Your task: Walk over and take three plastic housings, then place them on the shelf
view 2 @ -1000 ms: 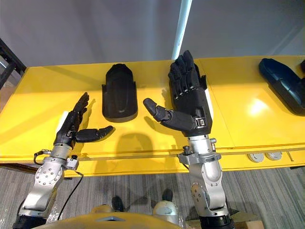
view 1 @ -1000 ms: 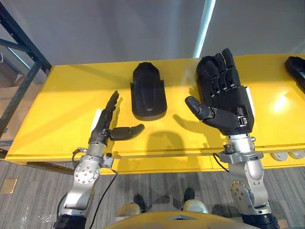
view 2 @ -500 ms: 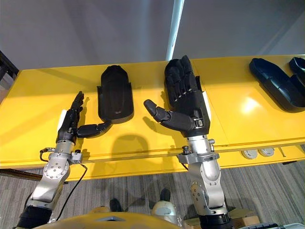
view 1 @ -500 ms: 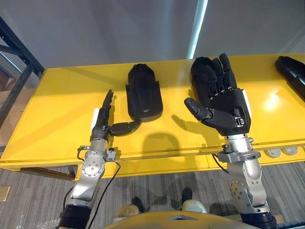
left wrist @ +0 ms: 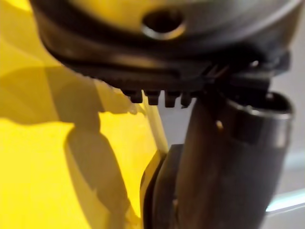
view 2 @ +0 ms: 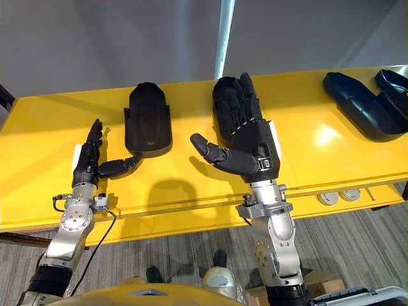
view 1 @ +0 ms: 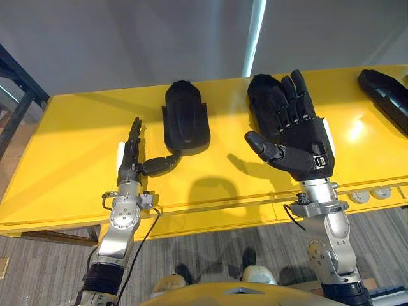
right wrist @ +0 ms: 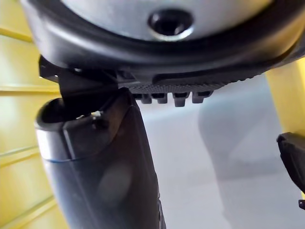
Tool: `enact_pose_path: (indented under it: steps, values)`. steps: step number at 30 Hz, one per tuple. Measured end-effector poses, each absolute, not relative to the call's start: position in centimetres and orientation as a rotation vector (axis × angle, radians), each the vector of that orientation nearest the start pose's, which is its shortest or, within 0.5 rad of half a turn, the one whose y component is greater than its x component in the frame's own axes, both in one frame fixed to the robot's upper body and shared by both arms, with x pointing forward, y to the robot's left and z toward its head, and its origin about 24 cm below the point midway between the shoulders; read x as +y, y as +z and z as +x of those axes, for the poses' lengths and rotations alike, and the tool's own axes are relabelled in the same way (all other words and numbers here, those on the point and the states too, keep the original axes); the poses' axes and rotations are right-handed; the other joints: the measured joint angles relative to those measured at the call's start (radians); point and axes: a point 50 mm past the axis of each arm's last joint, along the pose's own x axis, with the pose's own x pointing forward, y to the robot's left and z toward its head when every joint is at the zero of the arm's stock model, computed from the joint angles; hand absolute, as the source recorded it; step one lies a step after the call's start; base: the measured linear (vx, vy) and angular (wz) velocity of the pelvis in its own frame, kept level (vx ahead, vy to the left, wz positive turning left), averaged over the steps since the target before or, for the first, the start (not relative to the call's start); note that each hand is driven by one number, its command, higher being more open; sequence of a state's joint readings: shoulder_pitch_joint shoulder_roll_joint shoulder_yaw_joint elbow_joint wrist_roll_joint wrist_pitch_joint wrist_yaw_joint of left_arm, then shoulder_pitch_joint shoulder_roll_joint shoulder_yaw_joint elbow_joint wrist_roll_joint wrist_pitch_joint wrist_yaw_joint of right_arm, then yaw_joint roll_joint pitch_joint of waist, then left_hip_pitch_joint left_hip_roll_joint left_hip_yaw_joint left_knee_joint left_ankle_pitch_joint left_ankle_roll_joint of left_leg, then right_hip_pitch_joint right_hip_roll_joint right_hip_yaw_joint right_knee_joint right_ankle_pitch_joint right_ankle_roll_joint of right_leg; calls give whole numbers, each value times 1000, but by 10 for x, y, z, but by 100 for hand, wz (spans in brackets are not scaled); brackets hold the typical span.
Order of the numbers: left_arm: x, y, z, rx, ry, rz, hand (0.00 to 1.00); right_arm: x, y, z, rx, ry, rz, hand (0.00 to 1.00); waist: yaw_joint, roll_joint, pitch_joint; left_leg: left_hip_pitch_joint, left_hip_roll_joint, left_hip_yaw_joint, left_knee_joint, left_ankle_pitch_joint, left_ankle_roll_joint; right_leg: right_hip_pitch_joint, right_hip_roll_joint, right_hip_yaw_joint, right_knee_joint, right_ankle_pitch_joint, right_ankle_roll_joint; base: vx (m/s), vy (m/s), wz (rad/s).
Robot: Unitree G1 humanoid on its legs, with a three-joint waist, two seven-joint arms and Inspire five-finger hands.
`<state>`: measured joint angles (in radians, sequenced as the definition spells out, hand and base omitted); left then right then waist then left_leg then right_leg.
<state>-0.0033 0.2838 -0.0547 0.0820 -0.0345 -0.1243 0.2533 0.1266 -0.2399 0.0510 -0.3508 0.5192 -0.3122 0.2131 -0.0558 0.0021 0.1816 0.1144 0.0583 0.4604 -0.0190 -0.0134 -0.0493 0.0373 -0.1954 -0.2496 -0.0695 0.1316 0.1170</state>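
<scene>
A black plastic housing (view 1: 185,118) lies flat on the yellow table (view 1: 76,159), left of the middle. My left hand (view 1: 130,155) rests open beside it, fingers straight and edge-on, with the thumb (view 1: 162,164) stretched out to the housing's near left corner. My right hand (view 1: 294,131) is held open above the table, fingers spread. A second black housing (view 1: 262,94) lies partly hidden behind its fingers. Two more dark housings (view 2: 356,106) lie at the table's far right. In the left wrist view the thumb (left wrist: 228,167) reaches beside a dark edge over the yellow top.
A dark metal shelf frame (view 1: 18,89) stands past the table's left end. Round sockets (view 1: 370,194) sit in the table's front edge at the right. A grey wall with a pale light strip (view 1: 254,38) closes the far side.
The whole picture has shifted as the camera moved. My left hand has slid forward and stayed edge-on, bringing its thumb against the left housing's near corner. The right hand stays open.
</scene>
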Motion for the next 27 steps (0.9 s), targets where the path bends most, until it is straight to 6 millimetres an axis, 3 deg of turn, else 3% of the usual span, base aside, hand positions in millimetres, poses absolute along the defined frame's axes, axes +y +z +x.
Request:
enact_pose_path:
  steps: [14,21,27]
  values:
    - [211,55,257,-106,238,218,100,-169,130,216,-556,296,257,100,-3,-1,2,0,3,3,1,-3,-2,-1,3,3,-2,0,0,-2,-2,0]
    - [193,109,215,-337,71,100,100,-169,127,214,-556,268,290,100,8,1,3,14,4,-20,-1,-7,-3,29,3,-22,-5,-7,-5,-4,-7,9]
    - [189,114,191,-363,-124,-44,100,-171,127,213,-550,202,270,100,29,7,3,33,4,-41,-14,-5,-6,58,2,-50,-7,-16,-4,-24,-15,11]
